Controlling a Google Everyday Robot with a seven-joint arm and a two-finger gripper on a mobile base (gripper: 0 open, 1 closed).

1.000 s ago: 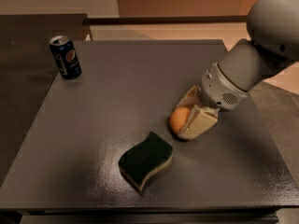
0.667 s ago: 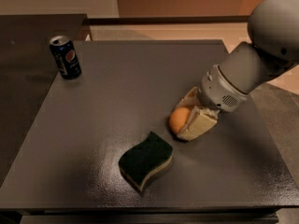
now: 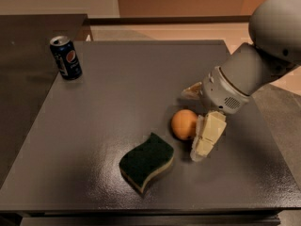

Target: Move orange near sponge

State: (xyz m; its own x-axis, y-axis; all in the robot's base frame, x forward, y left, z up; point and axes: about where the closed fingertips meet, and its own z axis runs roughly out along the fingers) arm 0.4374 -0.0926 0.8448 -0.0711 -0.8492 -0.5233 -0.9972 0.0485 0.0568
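The orange point(image 3: 183, 124) rests on the dark grey table point(image 3: 117, 107), just up and to the right of the sponge point(image 3: 146, 162), a small gap apart. The sponge is wavy, with a dark green top and a pale yellow base. My gripper point(image 3: 191, 126) reaches in from the right and is open. Its near pale finger point(image 3: 208, 135) stands right beside the orange on its right. The far finger point(image 3: 192, 92) is spread away behind the orange. The orange lies loose between them.
A dark blue soda can point(image 3: 66, 58) stands upright at the table's far left corner. The robot's grey arm point(image 3: 254, 69) crosses over the table's right edge. The table's front edge runs just below the sponge.
The fingers have spread apart and let go of the orange, which now sits on the table next to the sponge. The wrist has barely moved.
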